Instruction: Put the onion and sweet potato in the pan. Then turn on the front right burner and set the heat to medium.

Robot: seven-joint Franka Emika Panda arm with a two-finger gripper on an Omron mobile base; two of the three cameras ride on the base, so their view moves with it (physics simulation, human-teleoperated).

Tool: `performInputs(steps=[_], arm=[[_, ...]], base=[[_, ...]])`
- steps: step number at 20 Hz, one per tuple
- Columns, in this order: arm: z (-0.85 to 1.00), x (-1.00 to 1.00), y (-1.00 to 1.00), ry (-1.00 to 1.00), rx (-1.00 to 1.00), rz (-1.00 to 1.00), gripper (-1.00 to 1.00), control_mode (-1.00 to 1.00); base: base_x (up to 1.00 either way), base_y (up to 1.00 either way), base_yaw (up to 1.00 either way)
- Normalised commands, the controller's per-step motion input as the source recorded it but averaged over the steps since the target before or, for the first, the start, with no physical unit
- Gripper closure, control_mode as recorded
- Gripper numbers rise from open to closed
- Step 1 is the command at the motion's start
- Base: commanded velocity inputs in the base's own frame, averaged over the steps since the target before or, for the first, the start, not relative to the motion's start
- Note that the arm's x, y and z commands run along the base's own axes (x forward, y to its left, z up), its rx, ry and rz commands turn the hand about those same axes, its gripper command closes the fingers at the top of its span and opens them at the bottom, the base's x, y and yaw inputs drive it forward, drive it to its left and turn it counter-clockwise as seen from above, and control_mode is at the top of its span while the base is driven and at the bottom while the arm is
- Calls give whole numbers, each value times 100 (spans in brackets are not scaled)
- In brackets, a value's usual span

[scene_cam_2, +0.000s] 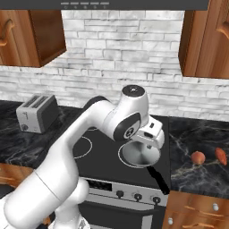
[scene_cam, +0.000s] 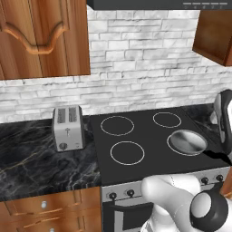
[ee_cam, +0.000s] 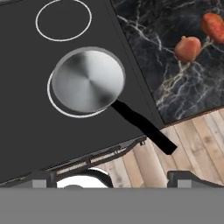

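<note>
- Hovering over the stove, the gripper [scene_cam_2: 150, 137] hangs above the pan [ee_cam: 87, 79], pointing down at it; from where I stand its jaws are hidden and in the hand view the two tips sit far apart at the bottom edge, so they look spread and hold nothing.
- That pan is empty and rests on the front right burner [ee_cam: 56, 103], slightly off its white ring, with its black handle [ee_cam: 142, 127] reaching past the front edge of the cooktop [scene_cam: 149, 136].
- On the dark marble counter [scene_cam_2: 197, 134] to the right of the stove lie the onion [ee_cam: 188, 48] and, just beyond it, the sweet potato [ee_cam: 213, 26], close together but seemingly not touching.
- I judge the task is at its first step: neither vegetable is in the pan, and the knobs [scene_cam_2: 137, 196] look untouched.
- Next, I'd say, the arm must swing right over the counter, drop onto the onion with jaws wide, and close gently, since a round thing may roll.
</note>
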Motion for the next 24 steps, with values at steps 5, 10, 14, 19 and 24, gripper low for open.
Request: performInputs(steps=[5,10,14,19,24], arm=[[-5,35,-6,0,0,-18,-100,-100],[0,42,-18,1,-1,-10,-100,-100],[0,59,-44,0,1,4,-100,-100],[-21,27,-37,10,1,7,-100,-100],[-25,20,-29,7,2,9,-100,-100]], base=[[0,0,0],[0,0,0],[0,0,0],[0,0,0],[0,0,0]])
